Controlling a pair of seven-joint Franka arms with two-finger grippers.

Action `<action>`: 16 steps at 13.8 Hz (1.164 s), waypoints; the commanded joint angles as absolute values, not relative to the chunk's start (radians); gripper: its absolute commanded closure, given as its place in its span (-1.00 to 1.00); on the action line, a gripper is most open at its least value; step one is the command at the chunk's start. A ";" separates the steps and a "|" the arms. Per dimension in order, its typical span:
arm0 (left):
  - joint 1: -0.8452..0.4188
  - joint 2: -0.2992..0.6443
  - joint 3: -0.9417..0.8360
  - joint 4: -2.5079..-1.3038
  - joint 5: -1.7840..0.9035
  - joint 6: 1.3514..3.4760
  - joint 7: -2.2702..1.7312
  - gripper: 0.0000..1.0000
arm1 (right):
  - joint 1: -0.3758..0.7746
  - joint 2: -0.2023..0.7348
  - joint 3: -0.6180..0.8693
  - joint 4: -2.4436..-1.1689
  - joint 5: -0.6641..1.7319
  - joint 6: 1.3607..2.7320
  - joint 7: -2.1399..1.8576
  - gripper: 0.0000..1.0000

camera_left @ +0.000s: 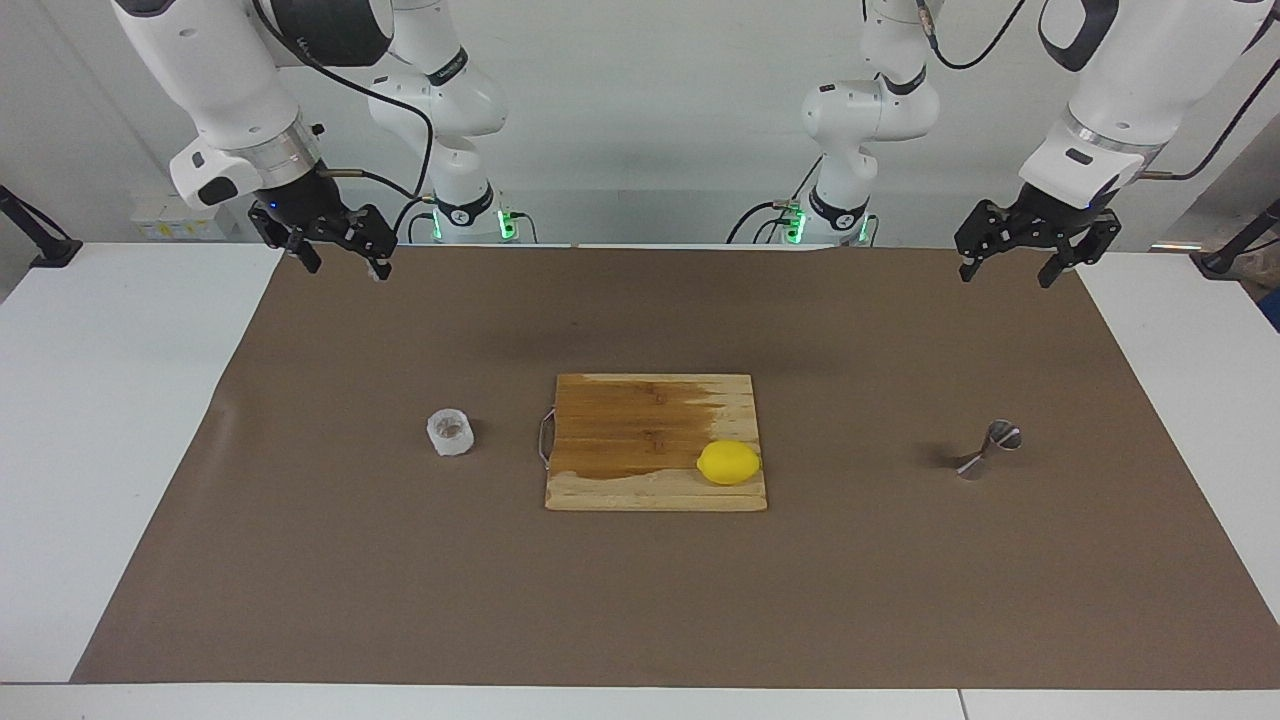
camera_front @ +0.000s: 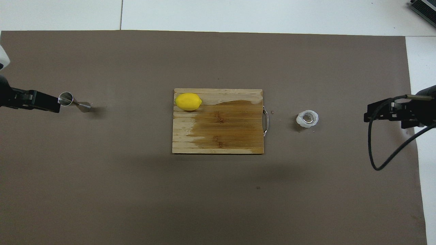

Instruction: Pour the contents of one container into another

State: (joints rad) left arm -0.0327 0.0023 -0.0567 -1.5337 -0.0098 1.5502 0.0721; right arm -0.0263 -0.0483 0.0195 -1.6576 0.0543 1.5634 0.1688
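Note:
The squat translucent whitish cup [camera_left: 451,432] stands on the brown mat toward the right arm's end of the table, also in the overhead view [camera_front: 307,118]. The steel hourglass jigger [camera_left: 990,450] stands on the mat toward the left arm's end, also in the overhead view [camera_front: 73,102]. My right gripper [camera_left: 345,268] is open and empty, raised over the mat's edge by the robots, well apart from the cup. My left gripper [camera_left: 1005,276] is open and empty, raised over the same edge, well apart from the jigger. Their tips show in the overhead view, left gripper [camera_front: 51,102] and right gripper [camera_front: 369,115].
A wooden cutting board [camera_left: 640,420] with a metal handle lies mid-table between cup and jigger, partly darkened. A yellow lemon [camera_left: 728,462] lies on its corner farther from the robots, toward the jigger. It also shows in the overhead view [camera_front: 188,101].

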 commanded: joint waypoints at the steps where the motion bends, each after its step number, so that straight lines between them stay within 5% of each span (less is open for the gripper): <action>1: -0.038 -0.024 -0.052 -1.568 0.002 1.546 0.066 -1.00 | -0.041 -0.046 0.029 -1.652 0.078 1.552 0.189 -1.00; 11: -0.011 -0.017 -0.048 -1.577 -0.040 1.534 -0.001 -1.00 | -0.041 -0.046 0.029 -1.652 0.078 1.552 0.189 -1.00; 16: 0.075 0.093 -0.046 -1.543 -0.145 1.536 -0.298 -1.00 | -0.041 -0.046 0.029 -1.652 0.078 1.552 0.189 -1.00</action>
State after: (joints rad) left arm 0.0450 0.0433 -0.0444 -1.5659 -0.1046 1.5384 -0.1872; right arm -0.0263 -0.0483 0.0195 -1.6576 0.0543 1.5634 0.1688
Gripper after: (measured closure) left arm 0.000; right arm 0.000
